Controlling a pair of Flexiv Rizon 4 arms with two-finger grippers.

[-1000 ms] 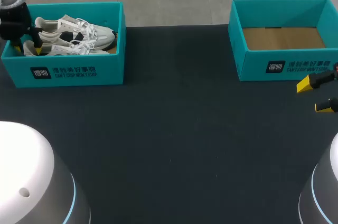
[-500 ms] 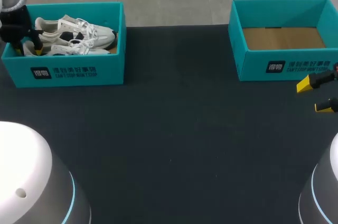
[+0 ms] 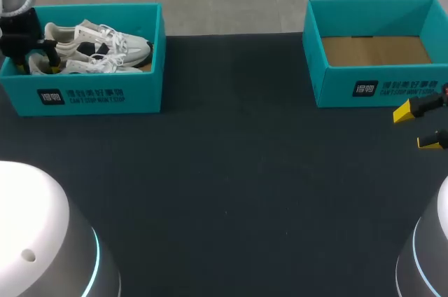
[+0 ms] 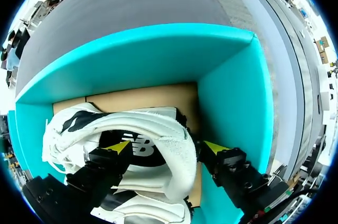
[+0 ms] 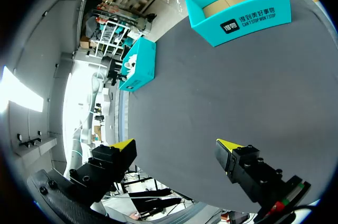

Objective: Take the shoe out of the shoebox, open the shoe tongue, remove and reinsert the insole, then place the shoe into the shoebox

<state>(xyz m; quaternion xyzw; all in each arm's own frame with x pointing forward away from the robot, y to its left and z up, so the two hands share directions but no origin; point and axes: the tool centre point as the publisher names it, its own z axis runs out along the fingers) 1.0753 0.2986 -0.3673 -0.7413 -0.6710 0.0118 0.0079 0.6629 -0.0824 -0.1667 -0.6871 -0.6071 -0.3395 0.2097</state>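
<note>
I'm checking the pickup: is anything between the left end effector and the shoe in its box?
Nothing visible does: the left end effector straddles the heel of the shoe inside the shoebox.

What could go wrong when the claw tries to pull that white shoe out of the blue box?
One finger of the left claw sits between the white shoe and the wall of the shoebox, so it might hook the box and drag it along. The second shoe lies right against the first, and their loose laces could tangle, pulling both up.
</note>
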